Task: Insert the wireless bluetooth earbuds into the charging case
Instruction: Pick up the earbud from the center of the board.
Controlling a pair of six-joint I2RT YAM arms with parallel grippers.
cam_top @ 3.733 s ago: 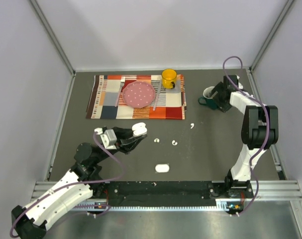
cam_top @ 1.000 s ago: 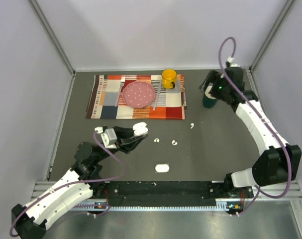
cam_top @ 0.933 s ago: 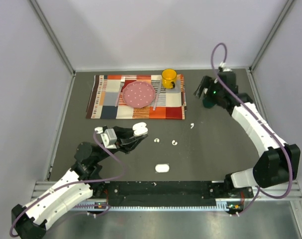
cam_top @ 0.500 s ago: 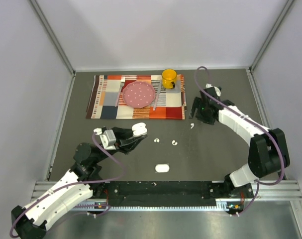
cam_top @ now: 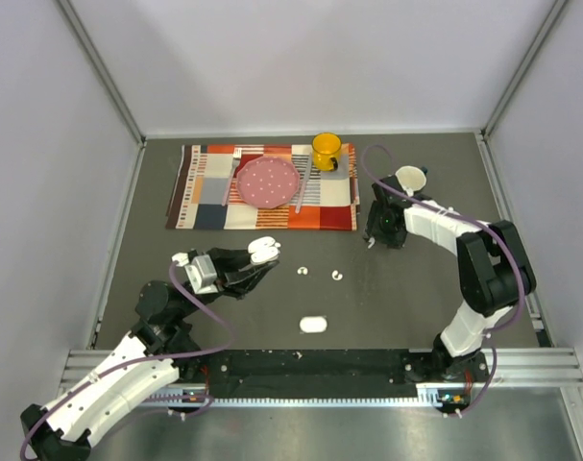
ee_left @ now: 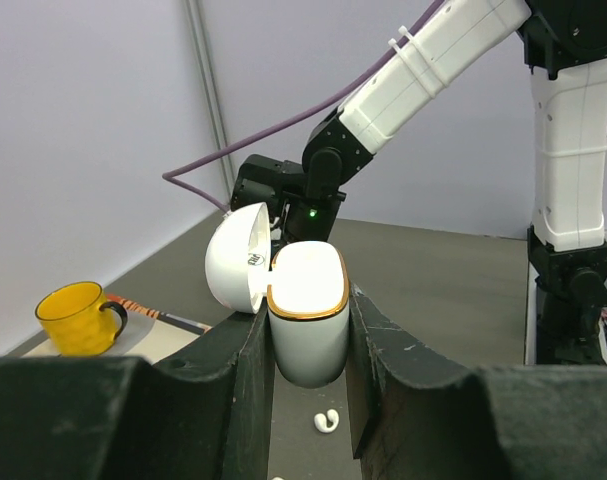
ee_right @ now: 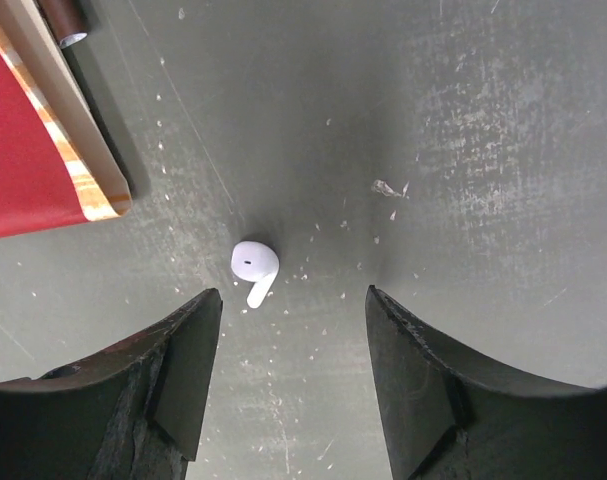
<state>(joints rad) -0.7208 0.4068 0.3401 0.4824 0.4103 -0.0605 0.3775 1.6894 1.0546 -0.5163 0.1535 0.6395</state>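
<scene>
left gripper (ee_left: 308,345): clamped on the charging case (ee_left: 305,290), one finger on each side wall; case held up off the table (cam_top: 416,288).
right gripper (ee_right: 291,298): jaws partly apart, low over the table, straddling an earbud (ee_right: 253,268); neither finger touches it.
earbud axis: lies flat, long axis roughly parallel to the fingers, head away from the wrist, stem back toward it.
earbud look: glossy white, rounded head with a small dark dot, short stem.
earbud spot: bare table just beside the placemat (ee_right: 43,170) corner.
case: upright, mouth up, lid flipped open to one side, gold rim.
other earbuds (cam_top: 303,273): two loose on the table between the arms, near a closed second case (cam_top: 313,325).
</scene>
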